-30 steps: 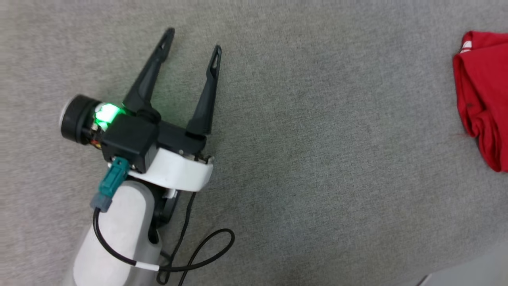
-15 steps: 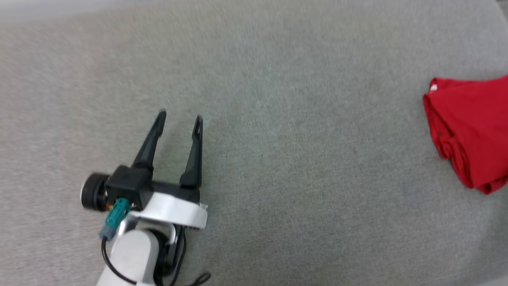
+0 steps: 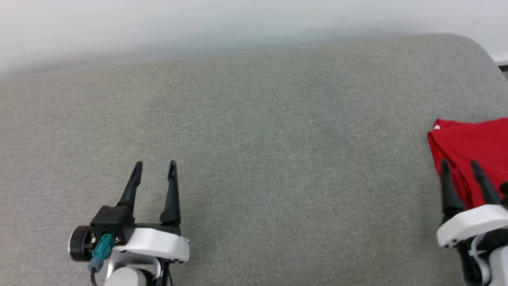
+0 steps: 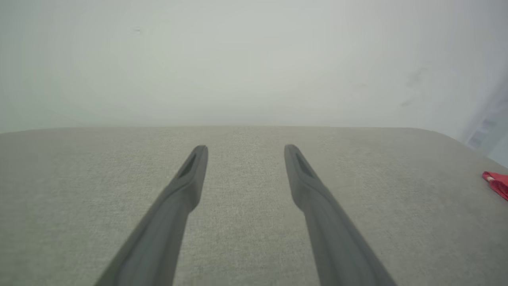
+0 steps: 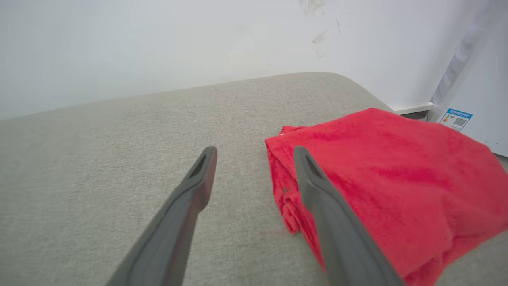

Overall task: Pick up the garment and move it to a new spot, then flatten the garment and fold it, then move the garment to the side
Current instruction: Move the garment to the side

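A grey fabric cushion (image 3: 254, 131) with a rounded corner meets a plain white wall (image 5: 158, 43), softly lit.

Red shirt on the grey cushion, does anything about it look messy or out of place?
The garment sits folded at the right end of the cushion, its left edge bunched in loose, wrinkled layers rather than squared. Nothing looks torn or spilled. The wall behind shows a few faint scuff marks.

The red soft cloth shirt (image 5: 397, 178) is folded into a thick bundle and is laid at the right end of the grey cushion (image 3: 254, 139).
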Robot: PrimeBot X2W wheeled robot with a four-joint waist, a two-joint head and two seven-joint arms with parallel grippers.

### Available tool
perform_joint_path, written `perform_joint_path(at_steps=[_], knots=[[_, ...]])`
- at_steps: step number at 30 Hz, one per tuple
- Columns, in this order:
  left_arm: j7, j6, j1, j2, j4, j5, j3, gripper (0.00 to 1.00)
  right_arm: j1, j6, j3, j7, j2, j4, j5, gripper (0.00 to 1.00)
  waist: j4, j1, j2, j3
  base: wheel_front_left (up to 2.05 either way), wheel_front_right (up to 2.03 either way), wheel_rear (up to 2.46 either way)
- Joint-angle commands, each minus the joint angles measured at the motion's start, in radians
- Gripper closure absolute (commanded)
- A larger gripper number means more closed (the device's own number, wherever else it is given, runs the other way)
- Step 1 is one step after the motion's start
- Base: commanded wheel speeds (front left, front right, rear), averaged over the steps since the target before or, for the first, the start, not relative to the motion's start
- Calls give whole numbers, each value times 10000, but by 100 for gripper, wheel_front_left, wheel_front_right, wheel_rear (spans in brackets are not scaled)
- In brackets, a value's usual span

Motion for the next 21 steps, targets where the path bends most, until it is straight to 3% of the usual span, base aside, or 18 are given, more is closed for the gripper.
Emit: perform_joint_path(at_steps=[1, 10, 21], knots=[[-50, 73, 146, 61, 35, 26, 86, 0, 323, -10, 159, 95, 81, -411, -18, 0, 183, 4, -1, -204, 0, 0, 0], [-75, 103, 868, 106, 191, -24, 467, 0, 1794, -11, 1024, 784, 866, -3080, -307, 0, 609, 4, -1, -955, 0, 0, 0], [-66, -130, 1586, 115, 499, 27, 630, 0, 3129, -10, 1273, 1710, 1180, -4837, -849, 0, 709, 4, -1, -1868, 0, 0, 0]])
